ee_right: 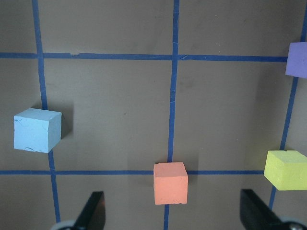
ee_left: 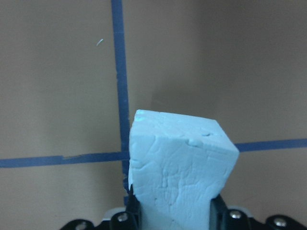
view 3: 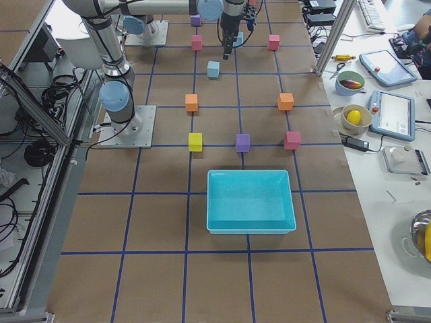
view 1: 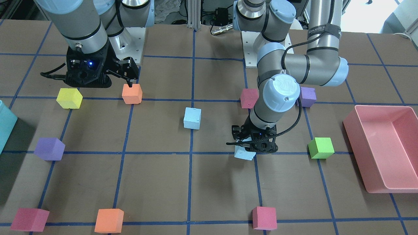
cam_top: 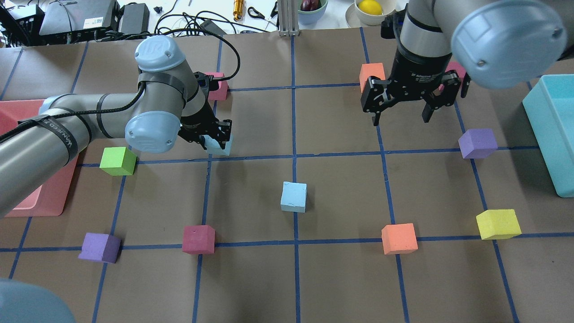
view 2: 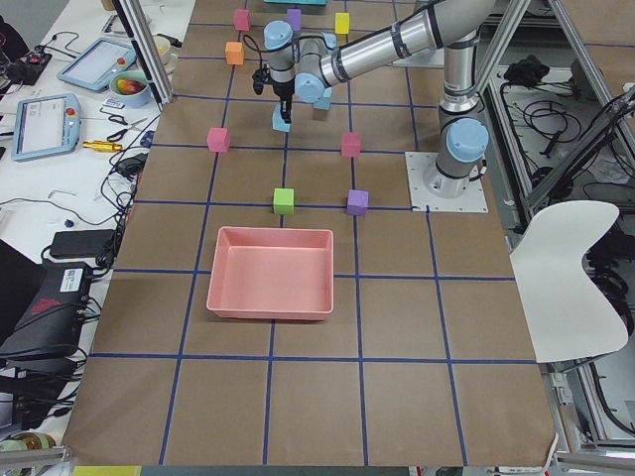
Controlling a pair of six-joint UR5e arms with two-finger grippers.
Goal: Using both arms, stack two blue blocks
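**Left claw pinching one blue block, the other loose at mid-bench**

Overhead: your left claw (cam_top: 216,137) is clamped on the held blue block (cam_top: 223,147), just beside a tape crossing on the bench (cam_top: 341,278). The free blue block (cam_top: 293,196) stands alone near the middle, well apart from the held one. Your right claw (cam_top: 400,117) hangs with its fingers spread wide and nothing between them.

Front-facing: your left arm comes in on the picture's right. The held blue block shows below the black fingers, over a tape line. Whether it rests on the bench you cannot tell here. One tip of the right claw shows above an orange block (view 1: 132,94).

Left end: the near arm reaches out over the bench with pale blue at its tip. The grip is too small to judge.

Right end: the free blue block sits by itself, with the held one farther off under the far arm.

Left wrist: the held blue block fills the lower middle, with a black finger pressed against each side. A tape crossing lies behind it.

Right wrist: the two fingertips stand far apart at the bottom edge. The orange block lies on the bench between them, the free blue block to the left and a yellow block (ee_right: 287,170) to the right.
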